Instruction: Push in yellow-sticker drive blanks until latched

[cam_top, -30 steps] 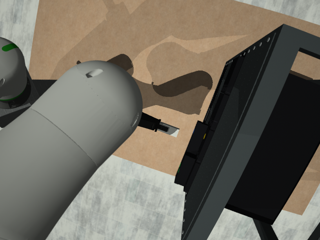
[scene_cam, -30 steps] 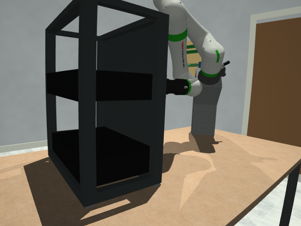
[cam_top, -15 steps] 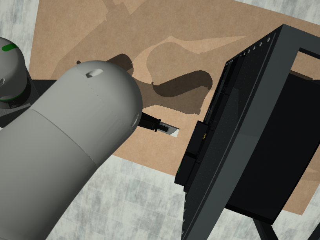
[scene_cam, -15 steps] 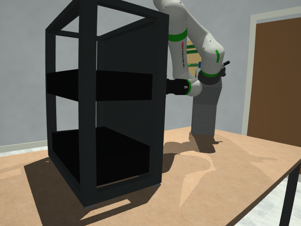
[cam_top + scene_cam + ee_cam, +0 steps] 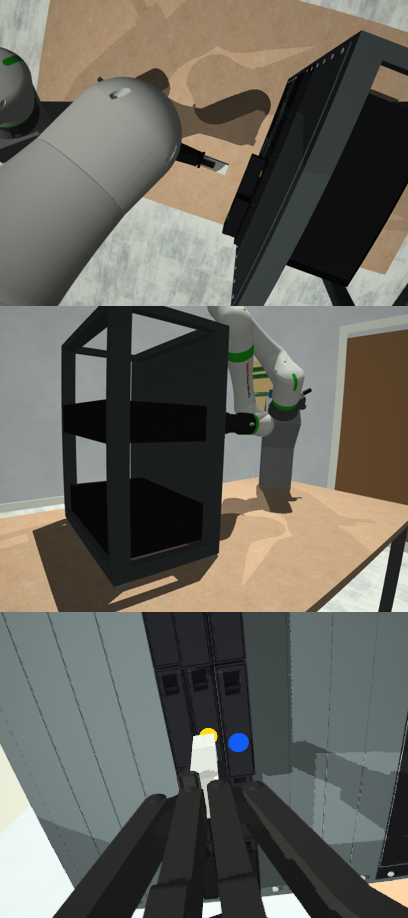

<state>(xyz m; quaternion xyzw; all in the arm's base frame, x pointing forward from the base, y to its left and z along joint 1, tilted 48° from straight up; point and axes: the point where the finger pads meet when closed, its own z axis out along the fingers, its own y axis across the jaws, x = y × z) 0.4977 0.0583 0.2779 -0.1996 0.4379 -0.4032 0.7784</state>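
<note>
Wrist view: end effector [image 5: 226,169] [image 5: 206,751], clenched, nothing held; its closed fingertips make a narrow pusher, presumably to press one blank only. Yellow-stickered drive blank [image 5: 258,181] [image 5: 204,709]: directly ahead of the tips, apart from them in the top view. Blue-stickered drive blank [image 5: 249,177] [image 5: 235,717]: just beside that target, standing farther out; to be left. Rack [image 5: 316,184] [image 5: 119,447]: beyond the tips, upright on the surface [image 5: 296,556], unfastened, so a gentle straight push seems wise.

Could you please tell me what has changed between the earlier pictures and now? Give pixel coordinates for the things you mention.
Nothing has visibly moved, and nothing was taken hold of or let go. In the top and exterior views, the arm [image 5: 108,144] [image 5: 242,385], the gripper [image 5: 214,163] [image 5: 206,751] and the rack [image 5: 316,174] [image 5: 118,454] stay as they were. The wrist view has no earlier picture to compare.
</note>
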